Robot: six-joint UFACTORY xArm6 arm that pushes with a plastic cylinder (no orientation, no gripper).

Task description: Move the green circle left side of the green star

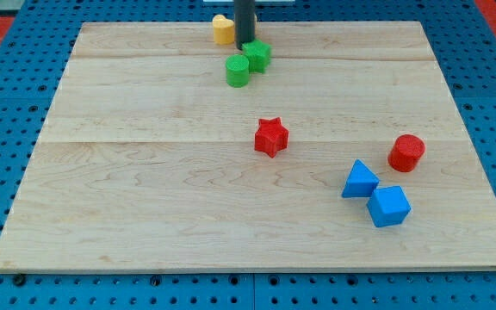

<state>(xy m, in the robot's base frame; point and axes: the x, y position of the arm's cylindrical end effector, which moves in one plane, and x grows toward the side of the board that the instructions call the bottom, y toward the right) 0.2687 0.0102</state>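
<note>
Green circle (238, 71), short ribbed cylinder, sat near board's (145, 172) top edge, touching green star (257, 56) at its lower left. My tip (244, 43), w/ no pincer, gripped nothing, just above star.

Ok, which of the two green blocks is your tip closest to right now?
The green star: my tip sits at its upper-left edge. The green circle lies farther off, down toward the view's bottom-left of the star.

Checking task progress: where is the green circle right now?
The green circle block sits near the wooden board's top centre, touching the green star block's lower-left side, just below my tip.
</note>
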